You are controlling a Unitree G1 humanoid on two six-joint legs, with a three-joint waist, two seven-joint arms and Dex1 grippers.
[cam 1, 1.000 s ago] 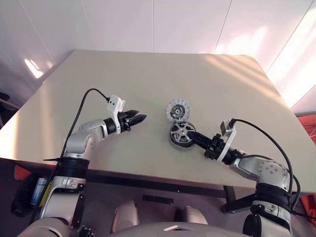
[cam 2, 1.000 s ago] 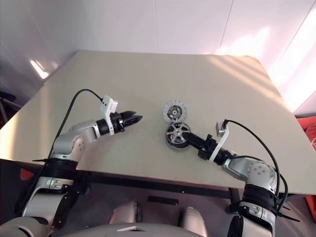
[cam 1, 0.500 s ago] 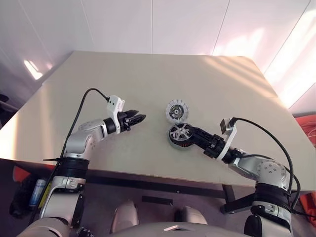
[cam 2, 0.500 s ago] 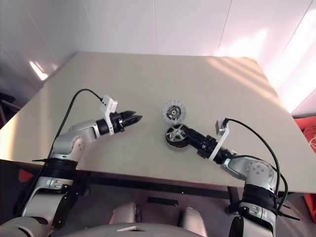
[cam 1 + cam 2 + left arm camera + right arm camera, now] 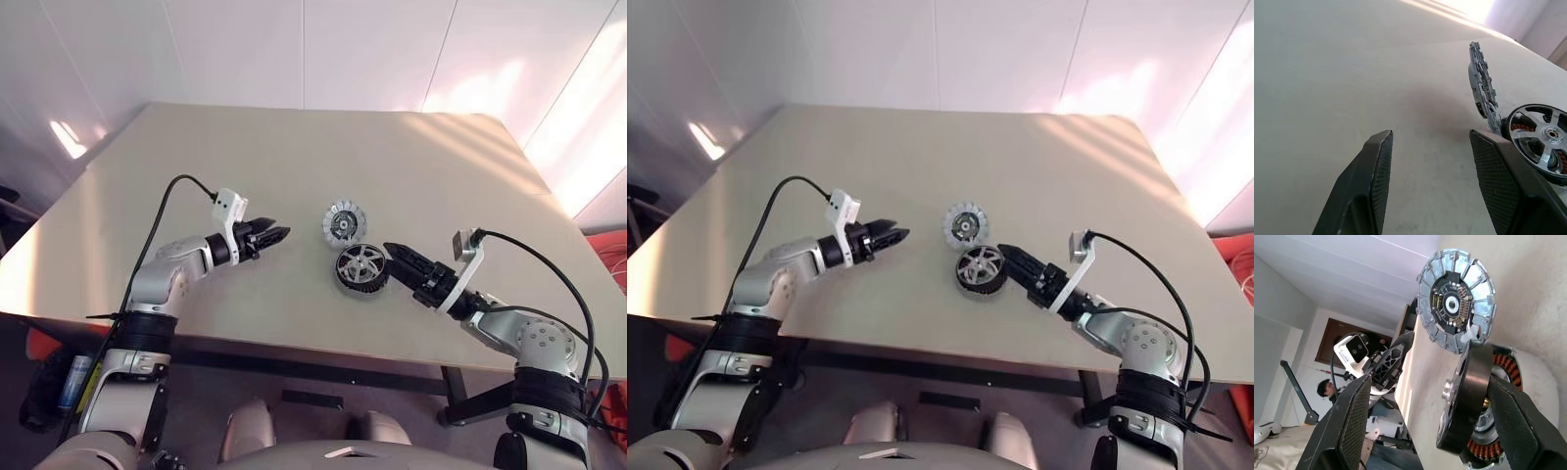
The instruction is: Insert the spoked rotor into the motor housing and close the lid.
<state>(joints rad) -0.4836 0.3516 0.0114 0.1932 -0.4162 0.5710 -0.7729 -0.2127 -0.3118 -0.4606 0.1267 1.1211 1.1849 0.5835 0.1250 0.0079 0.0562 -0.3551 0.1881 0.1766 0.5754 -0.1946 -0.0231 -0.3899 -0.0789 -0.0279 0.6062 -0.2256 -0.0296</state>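
The spoked rotor (image 5: pixel 361 266), black-rimmed with a silver spoked face, rests tilted in the grey motor housing (image 5: pixel 1504 366), whose copper windings show around it. The ribbed grey lid (image 5: pixel 345 221) stands swung open at the housing's far edge, its dark centre showing. My right gripper (image 5: pixel 393 258) is open just to the right of the rotor, a finger on either side of the rim (image 5: pixel 1469 396) in the right wrist view. My left gripper (image 5: pixel 275 233) hangs open and empty over bare table, left of the lid (image 5: pixel 1481 83) and pointing toward it.
The beige table (image 5: pixel 294 147) carries only the motor parts, with wide bare surface all round them. Its front edge runs close below both arms. White walls rise behind it.
My right gripper has opened and let go of the rotor, which now lies in the housing. The right wrist has rolled a little. The left arm has kept still.
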